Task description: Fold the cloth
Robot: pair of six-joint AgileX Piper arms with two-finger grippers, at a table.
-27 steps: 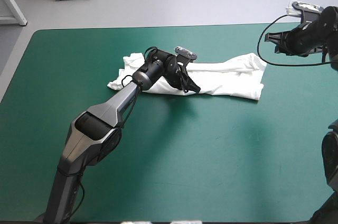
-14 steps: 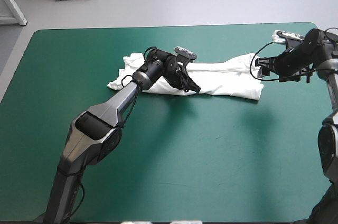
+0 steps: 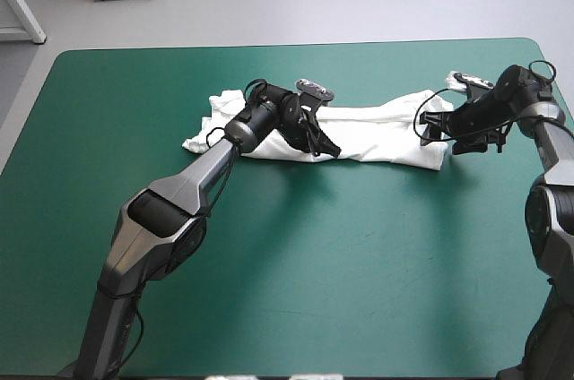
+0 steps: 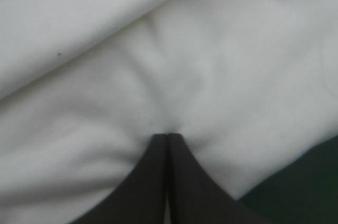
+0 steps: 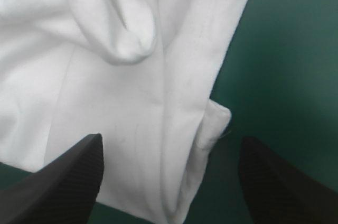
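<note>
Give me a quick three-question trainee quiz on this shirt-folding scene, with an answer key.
1. True or false: the right gripper is open at one end of the T-shirt.
2. The left gripper is: A, open above bare table; B, shut on the T-shirt; C, off the table.
3. Fill in: the T-shirt lies on a ____ cover.
Key: 1 true; 2 B; 3 teal-green.

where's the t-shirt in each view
High view: T-shirt, a long band mid-table, left gripper at its middle, right gripper over its right end.
Left wrist view: T-shirt all around the left gripper, pinched at its tips.
Right wrist view: T-shirt end under and ahead of the open right gripper.
Shared: teal-green cover beside the T-shirt's edge.
</note>
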